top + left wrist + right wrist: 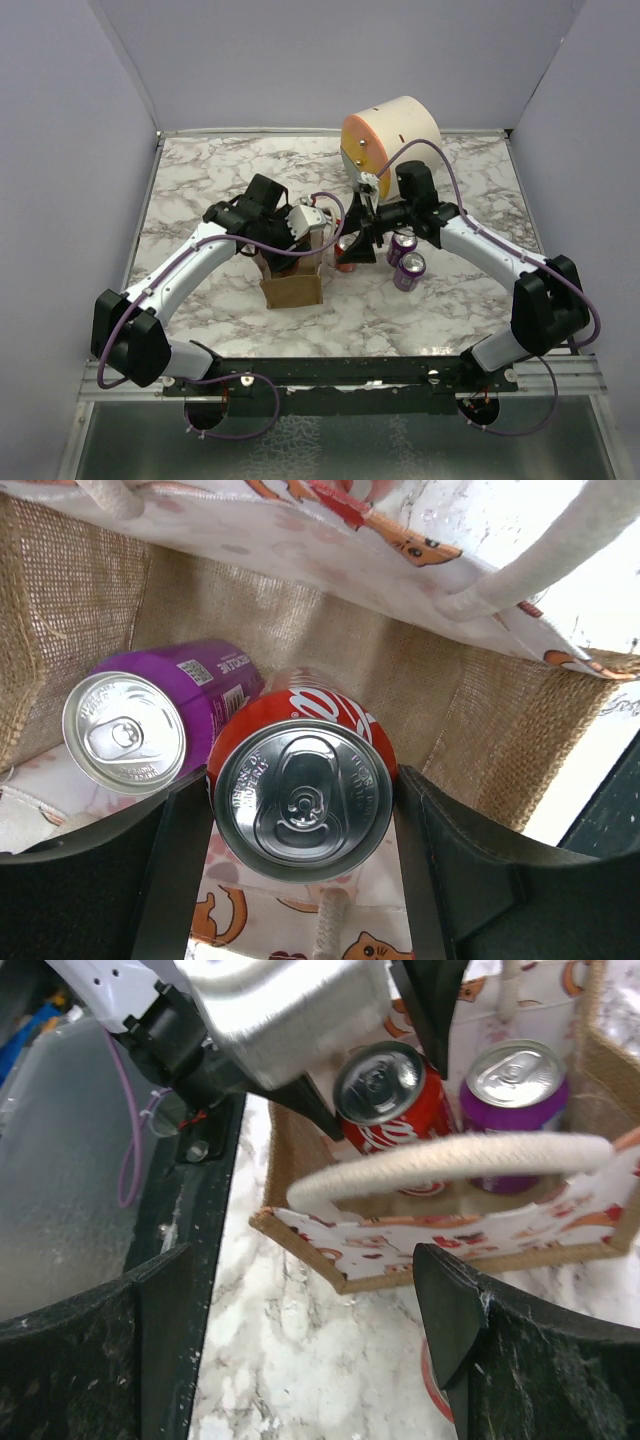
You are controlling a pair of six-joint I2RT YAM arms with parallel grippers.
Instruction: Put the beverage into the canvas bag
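Observation:
The canvas bag [291,289] stands open near the table's middle, with tan ends, cat-print broad sides and white loop handles [440,1160]. My left gripper [303,226] is over the bag's mouth, shut on a red cola can [303,800] held upright inside the bag. A purple can [125,730] stands in the bag beside it; both show in the right wrist view, the red can [385,1090] and the purple can [515,1080]. My right gripper [300,1350] is open and empty just right of the bag [330,1250], well above the marble.
A red can [345,256] stands just right of the bag, under my right gripper [362,240]. Two purple cans [403,245] [410,271] stand further right. A cream-and-orange drum [390,130] sits at the back. Walls enclose the table.

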